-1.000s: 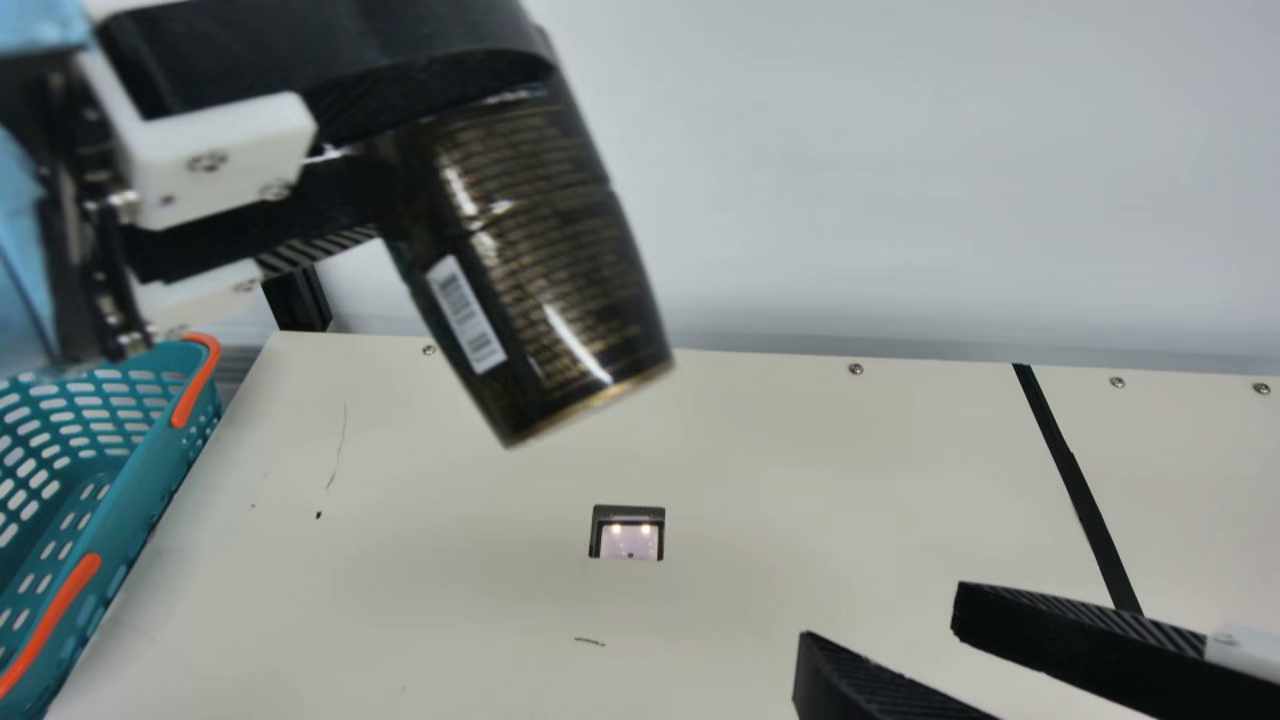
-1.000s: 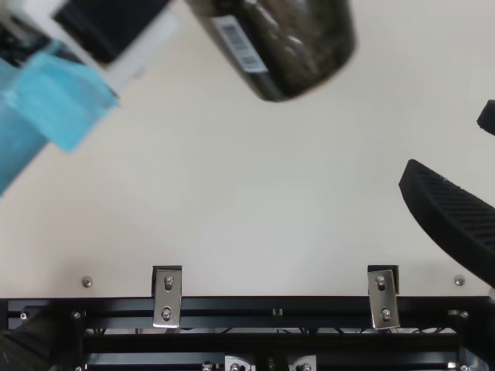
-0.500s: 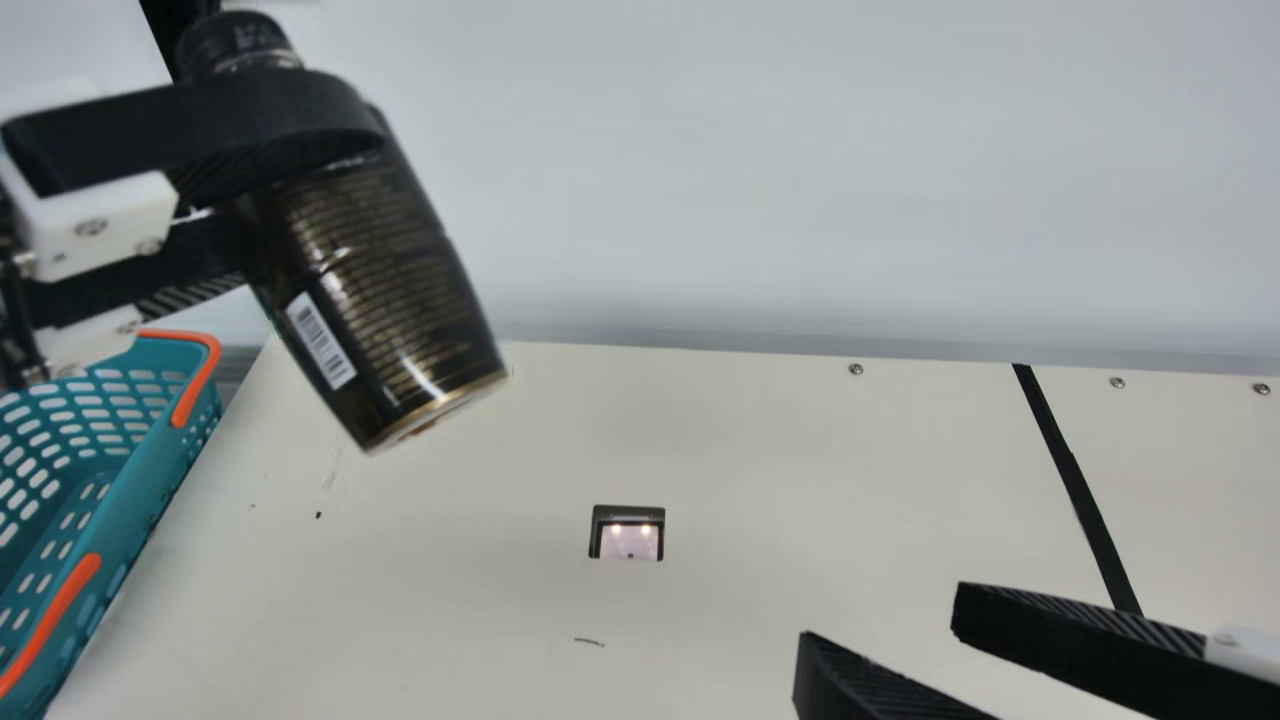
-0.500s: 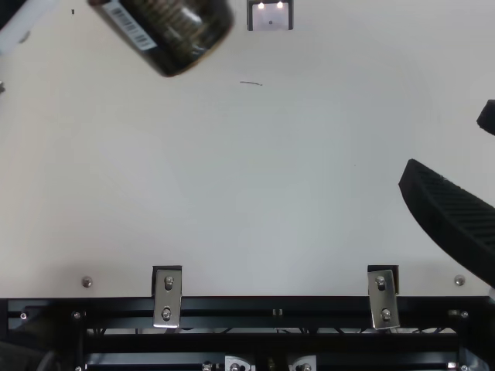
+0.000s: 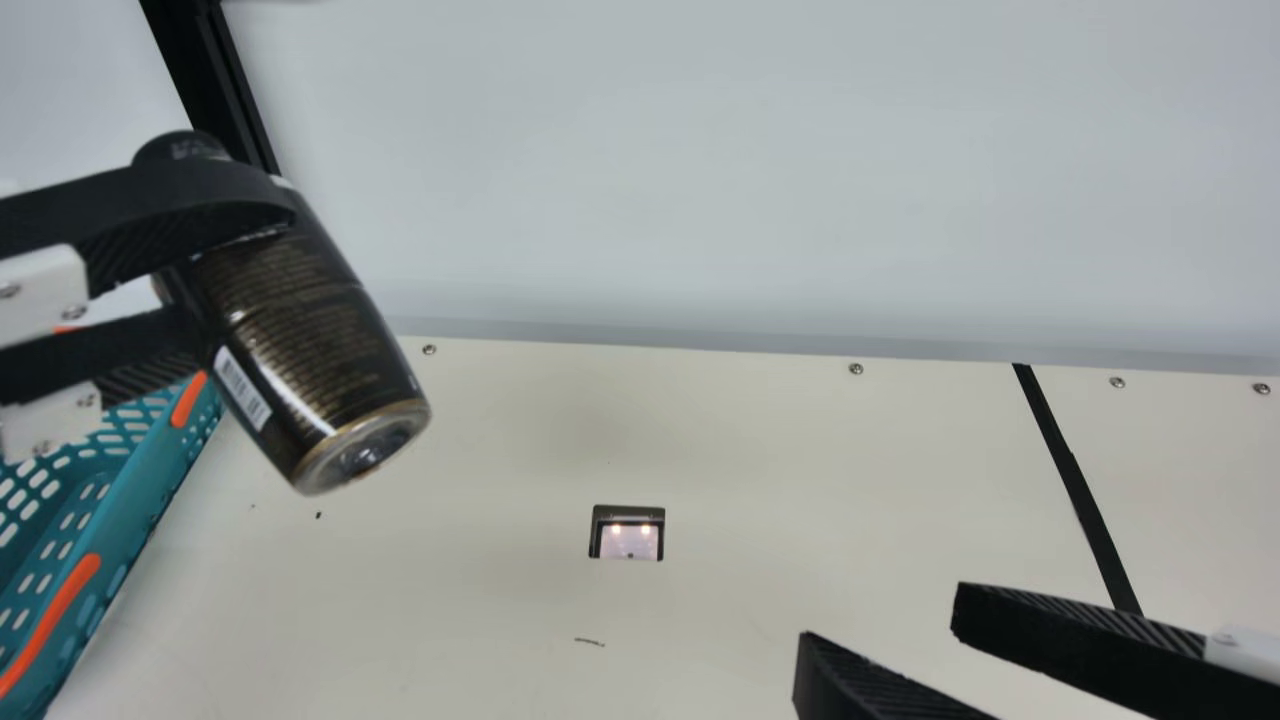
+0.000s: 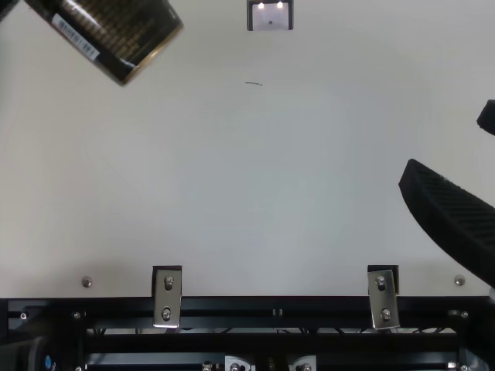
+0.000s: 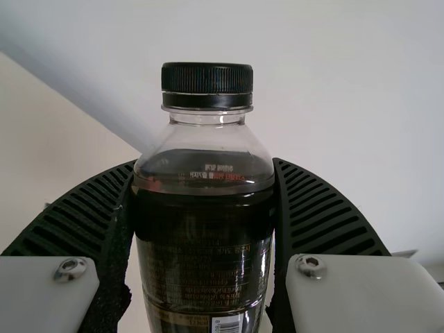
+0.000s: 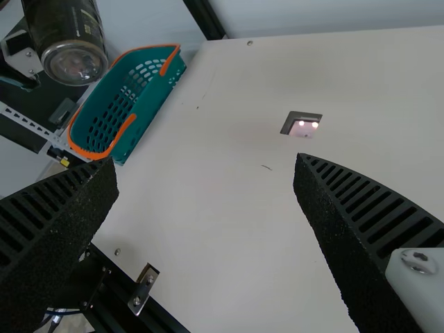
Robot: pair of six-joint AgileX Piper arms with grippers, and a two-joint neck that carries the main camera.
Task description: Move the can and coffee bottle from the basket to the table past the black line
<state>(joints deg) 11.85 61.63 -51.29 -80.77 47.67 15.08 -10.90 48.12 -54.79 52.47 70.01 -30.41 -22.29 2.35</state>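
The bench (image 5: 480,590) is bounded toward 12 o'clock in the main view by a far edge set with screws (image 5: 856,369), beyond which a pale wall (image 5: 750,160) rises. Between the teal basket (image 5: 125,510), just beside the bench's edge at 8 to 9 o'clock, and the black line (image 5: 1070,470), between 3 and 4 o'clock, a broad stretch of bench is offered, with a dark-framed panel (image 5: 627,533) set in it. At 6 o'clock in the top view the bench is bordered by a black rail (image 6: 286,308) with metal brackets (image 6: 167,297).

The coffee bottle (image 5: 310,350) is held in the air by the left gripper (image 5: 232,285), jaws clamped on its sides; it is tilted, cap toward 11 o'clock and base toward 5 in the main view. The jaws of the right gripper (image 5: 880,625), between 4 and 5 o'clock, stand well apart.

In the left wrist view the ribbed cap (image 7: 207,84) and dark liquid are seen; in the right wrist view, the basket's orange handles and the bottle's base.

The basket is cut off by the main view's edge, and the black line's lower end is covered by the right gripper. One left fingertip is hidden behind the bottle.
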